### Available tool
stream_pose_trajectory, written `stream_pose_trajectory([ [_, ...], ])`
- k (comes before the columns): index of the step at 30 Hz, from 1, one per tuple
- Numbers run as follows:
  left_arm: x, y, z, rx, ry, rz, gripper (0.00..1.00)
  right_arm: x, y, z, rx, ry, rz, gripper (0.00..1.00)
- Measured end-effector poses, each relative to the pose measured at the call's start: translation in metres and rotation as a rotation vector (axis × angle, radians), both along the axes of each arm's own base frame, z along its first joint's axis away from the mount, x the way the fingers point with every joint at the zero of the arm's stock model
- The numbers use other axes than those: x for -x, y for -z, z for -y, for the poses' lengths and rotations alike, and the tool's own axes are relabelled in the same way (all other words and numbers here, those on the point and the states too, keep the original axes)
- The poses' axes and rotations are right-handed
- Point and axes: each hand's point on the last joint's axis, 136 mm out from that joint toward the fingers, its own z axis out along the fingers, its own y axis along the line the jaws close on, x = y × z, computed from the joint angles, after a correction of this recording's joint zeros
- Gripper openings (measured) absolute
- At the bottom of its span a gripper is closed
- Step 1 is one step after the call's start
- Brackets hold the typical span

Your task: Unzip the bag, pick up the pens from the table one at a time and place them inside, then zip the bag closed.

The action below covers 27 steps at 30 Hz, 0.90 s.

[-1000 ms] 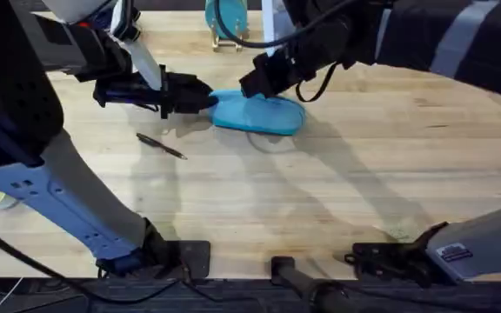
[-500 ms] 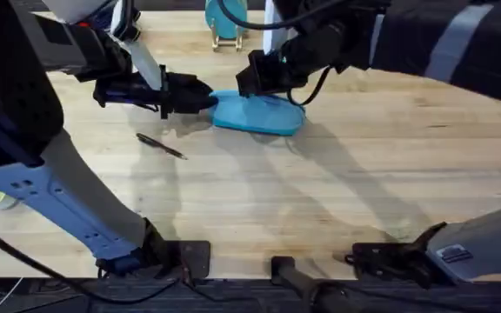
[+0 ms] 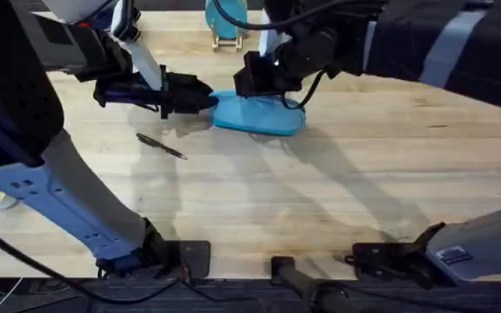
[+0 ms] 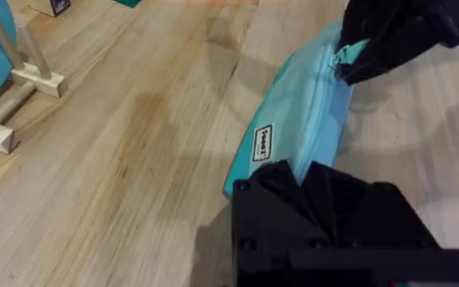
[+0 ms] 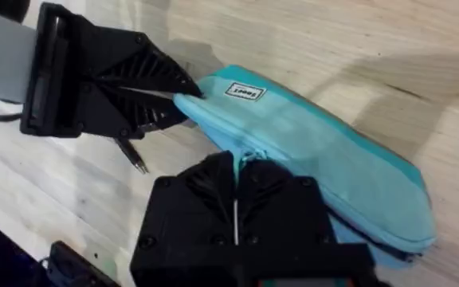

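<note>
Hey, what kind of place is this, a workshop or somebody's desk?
Probably a robot lab bench, not a desk: two arms work over a bare wood table, handling a blue pouch with a pen laid out nearby.

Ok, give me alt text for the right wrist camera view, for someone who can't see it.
A turquoise pencil bag lies on the wood table, its labelled end pinched by the left gripper. The right gripper is closed on the bag's zipper line near the middle. A dark pen lies on the table beside the left gripper.
</note>
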Motion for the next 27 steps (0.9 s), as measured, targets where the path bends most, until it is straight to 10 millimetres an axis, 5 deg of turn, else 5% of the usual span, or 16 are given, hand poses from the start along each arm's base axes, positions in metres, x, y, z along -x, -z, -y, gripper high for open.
stream_pose_trajectory([
  [11,0.000,0.000,0.000,-0.002,0.002,0.004,0.040,-0.009,0.011,-0.018,-0.054,-0.015,-0.002,0.030],
  [27,0.000,0.000,0.001,0.000,0.002,0.000,0.040,-0.001,-0.002,-0.049,-0.109,-0.094,0.066,0.030],
])
